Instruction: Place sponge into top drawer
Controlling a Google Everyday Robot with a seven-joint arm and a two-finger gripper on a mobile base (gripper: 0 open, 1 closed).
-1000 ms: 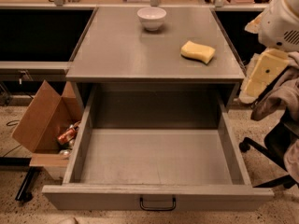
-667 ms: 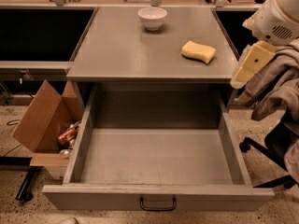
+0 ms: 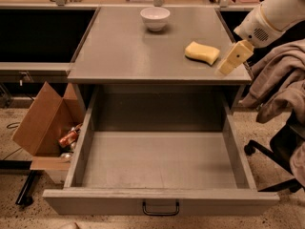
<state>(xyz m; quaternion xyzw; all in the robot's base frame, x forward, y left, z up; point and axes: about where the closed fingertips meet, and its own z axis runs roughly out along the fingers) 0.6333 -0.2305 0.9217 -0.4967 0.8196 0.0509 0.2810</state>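
Observation:
The pale-yellow sponge (image 3: 202, 52) lies on the grey cabinet top (image 3: 124, 51), near its right front corner. The top drawer (image 3: 159, 161) is pulled fully open below, its grey inside bare, with a black handle (image 3: 161, 208) on its front. My cream-yellow gripper (image 3: 228, 65) hangs from the white arm at the right, just right of the sponge and close to the cabinet top's right front corner. It holds nothing that I can see.
A white bowl (image 3: 155, 18) stands at the back of the cabinet top. A brown cardboard box (image 3: 45, 123) with cans stands on the floor at the left. A chair draped with grey cloth (image 3: 281, 87) stands at the right.
My gripper has moved left and down, from beside the cabinet's right edge to just right of the sponge. The sponge, bowl and drawer have not moved.

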